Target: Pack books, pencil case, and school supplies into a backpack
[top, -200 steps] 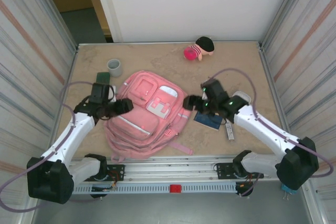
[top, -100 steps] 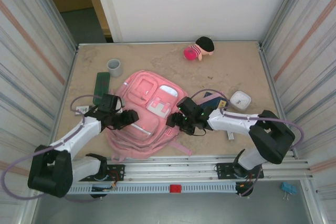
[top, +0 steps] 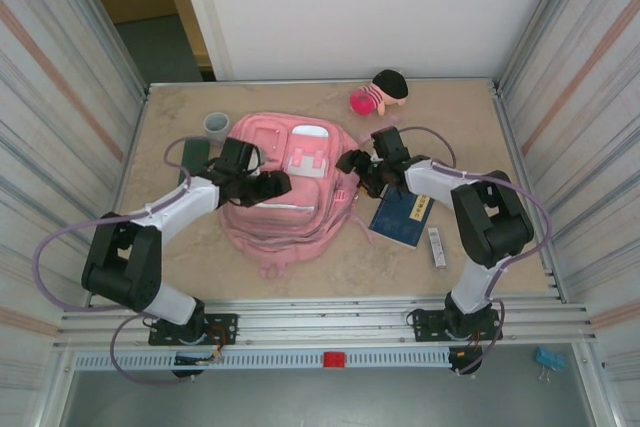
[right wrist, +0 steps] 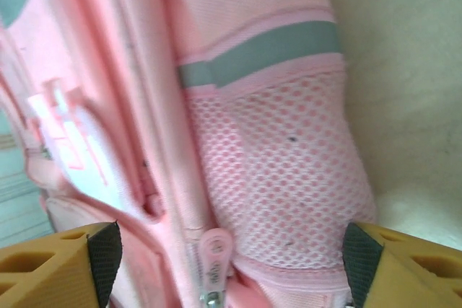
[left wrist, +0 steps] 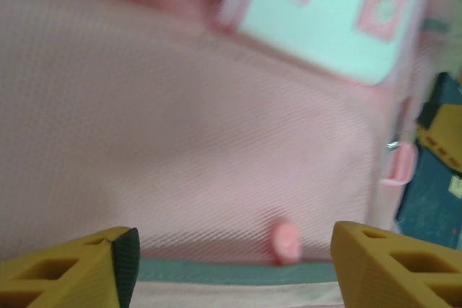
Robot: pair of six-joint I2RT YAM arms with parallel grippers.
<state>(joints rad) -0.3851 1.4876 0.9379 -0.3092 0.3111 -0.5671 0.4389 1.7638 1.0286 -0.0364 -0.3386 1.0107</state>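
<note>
Backpack point(top: 290, 202) lay at the middle of the table point(top: 470, 117), pocketed face up, white patches toward the far wall. Its near edge and straps were bunched, and individual zips could not be resolved from above.

Left gripper point(top: 275, 185) was positioned over the backpack's left-centre panel. In the left wrist view its yellow fingers point(left wrist: 68, 268) stood wide apart, cut off by the lower frame edge, with nothing clasped. Pink weave, a grey-green band point(left wrist: 238, 272) and a small pink tab point(left wrist: 285, 242) lay beyond them. Contact with the fabric could not be confirmed. That view was soft in focus, and the white patch at its top was blurred.

Right gripper point(top: 350, 162) was at the backpack's right flank. The right wrist view showed its fingers point(right wrist: 61, 265) likewise spread wide and empty, either side of a mesh side pocket point(right wrist: 289, 185) and a zip pull point(right wrist: 214, 254). Only the corners of the fingertips were in frame.

Dark blue book point(top: 398, 219) lay flat on the table just right of the backpack, its far end covered by the right arm. Grey-white strip point(top: 437, 246) lay near it, apart. Green pencil case point(top: 190, 165) lay left of the backpack, its near end hidden behind the left arm and cable. Grey cup point(top: 217, 127) stood beyond it, and a plush doll point(top: 378, 94) lay near the far edge.
</note>
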